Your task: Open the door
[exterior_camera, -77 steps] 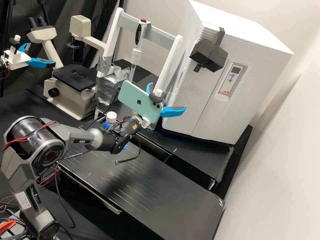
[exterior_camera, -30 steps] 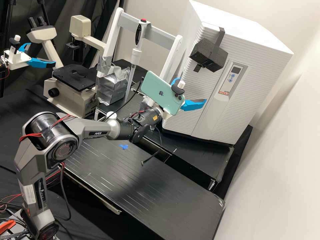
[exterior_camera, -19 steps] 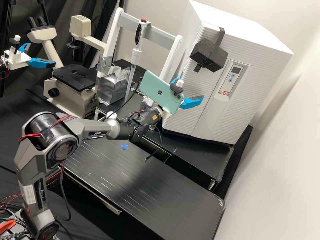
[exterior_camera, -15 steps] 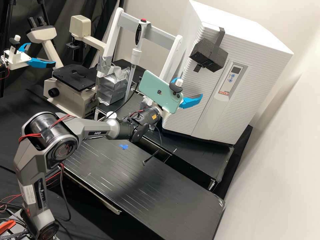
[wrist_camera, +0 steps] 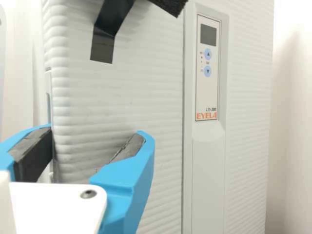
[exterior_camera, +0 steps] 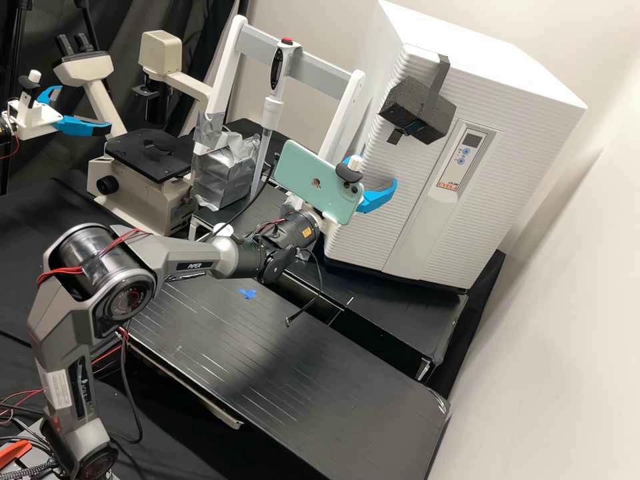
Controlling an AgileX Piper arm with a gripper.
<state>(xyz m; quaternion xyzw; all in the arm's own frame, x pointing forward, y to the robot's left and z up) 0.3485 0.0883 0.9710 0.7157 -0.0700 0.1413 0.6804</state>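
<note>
High view: the end effector [exterior_camera: 370,171] is open at the white cabinet [exterior_camera: 507,73], gripping nothing! Wrist view: one finger [wrist_camera: 31,151] by the shut door's [wrist_camera: 146,97] side edge, one before its face (contact? can't tell), near the printed control panel [wrist_camera: 200,97].

- door [exterior_camera: 407,167] is white with those ripply horizontal ridges
- looks shut, pretty much flush
- standing upright on the front of the big boxy cabinet [exterior_camera: 480,53]
</note>
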